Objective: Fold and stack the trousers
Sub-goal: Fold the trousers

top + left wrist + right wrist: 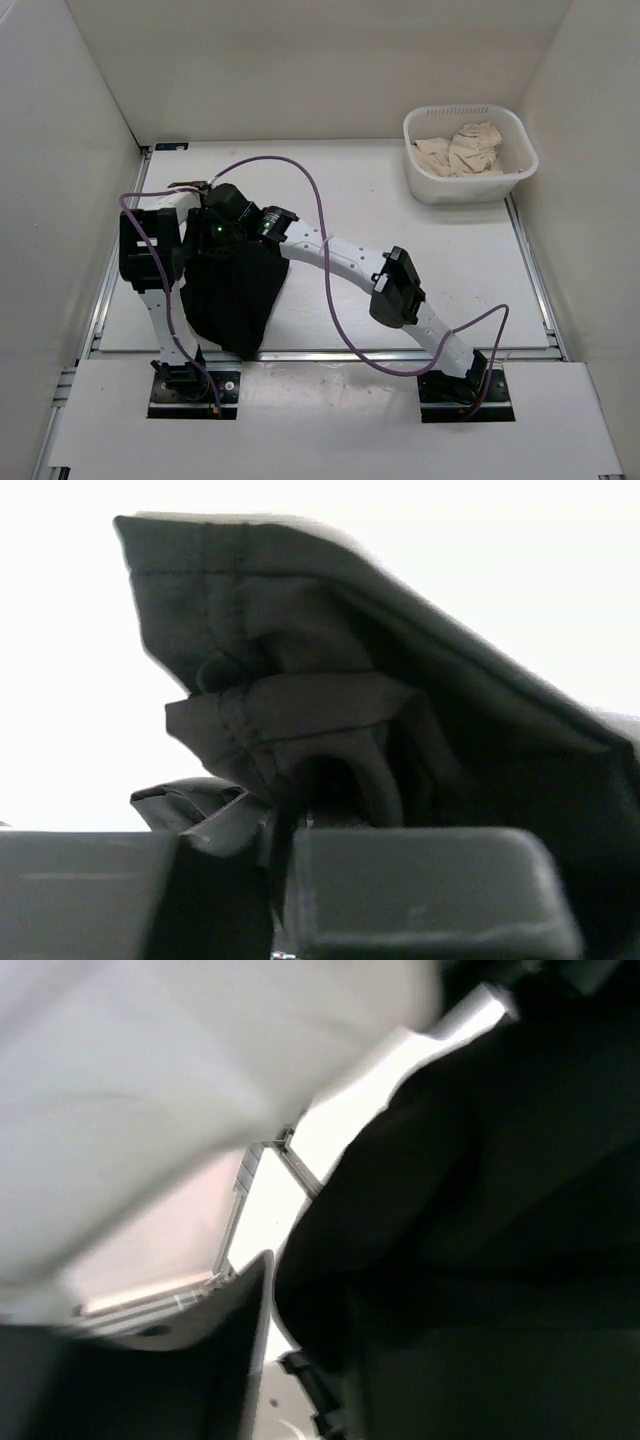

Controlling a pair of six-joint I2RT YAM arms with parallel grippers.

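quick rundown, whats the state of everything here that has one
trousers: held up, hanging bunched, not yet folded
left gripper: shut on the trousers
right gripper: at the trousers, open or shut unclear
basket: upright, holds beige cloth
beige cloth: crumpled in the basket

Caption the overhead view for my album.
Bunched black trousers hang at left; a white basket of beige cloth sits far right.

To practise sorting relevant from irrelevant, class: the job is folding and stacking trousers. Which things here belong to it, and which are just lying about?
Belongs to the job:
- black soft-fabric long-legged trousers
- left tool, pinching them

Just lying about:
- white plastic basket at the far right
- crumpled beige cloths inside it
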